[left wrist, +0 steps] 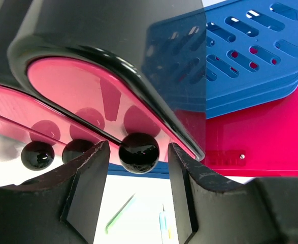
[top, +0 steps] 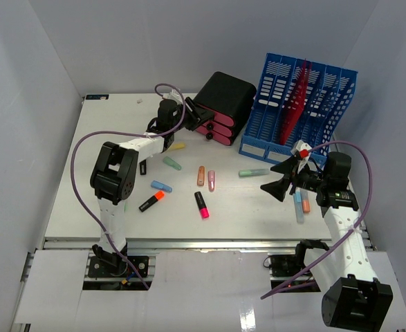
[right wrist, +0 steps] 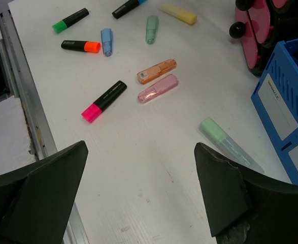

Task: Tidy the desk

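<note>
As the rack (top: 261, 131) holds a red folder (top: 296, 97), left fingers (left wrist: 88, 193) loosely flank a knob (left wrist: 138, 152), right fingers (right wrist: 42, 198) gape.

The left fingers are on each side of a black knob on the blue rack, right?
No. The left wrist view shows the left fingers on each side of a black knob on the pink drawer box, not the blue rack.

You are looking at a robotics lab cell dressed as an office workplace. Identify it by the pale grey walls (top: 23, 104) boxing in the white counter (top: 258, 207), the metal rail (top: 209, 243) along its near edge, and the left arm (top: 113, 180) and right arm (top: 341, 228) bolted there. The office items are a blue file rack (top: 306, 104), a black-and-pink drawer unit (top: 223, 104) and scattered highlighters (top: 201, 205).
</note>
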{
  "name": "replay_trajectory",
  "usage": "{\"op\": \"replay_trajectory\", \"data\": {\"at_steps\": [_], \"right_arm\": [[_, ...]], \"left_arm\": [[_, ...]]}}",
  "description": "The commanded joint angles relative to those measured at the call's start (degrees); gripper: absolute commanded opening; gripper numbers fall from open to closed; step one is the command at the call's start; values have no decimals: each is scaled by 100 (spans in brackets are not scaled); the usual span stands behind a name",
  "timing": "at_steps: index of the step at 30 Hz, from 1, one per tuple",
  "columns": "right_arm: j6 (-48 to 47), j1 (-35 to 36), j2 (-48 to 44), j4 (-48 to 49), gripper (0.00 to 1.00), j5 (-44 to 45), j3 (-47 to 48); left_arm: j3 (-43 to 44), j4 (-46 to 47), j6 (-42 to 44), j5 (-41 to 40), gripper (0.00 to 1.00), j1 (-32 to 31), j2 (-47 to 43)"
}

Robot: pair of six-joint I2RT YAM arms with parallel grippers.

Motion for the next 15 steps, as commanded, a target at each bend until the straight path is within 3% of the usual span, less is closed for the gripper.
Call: {"op": "replay_trajectory", "data": {"at_steps": [1,9,15], "right_arm": [[-46,-65,-42,165,93,-145,-56],[-78,-113,-66,148,92,-197,-97],[-139,-113,-53,142,92,-273,-130]], "left_arm": [[162,84,-102,62,58,-22,21],[-47,209,-152,150,32,-20,-106],[-1043,427,174,249,28,-18,-995]]}}
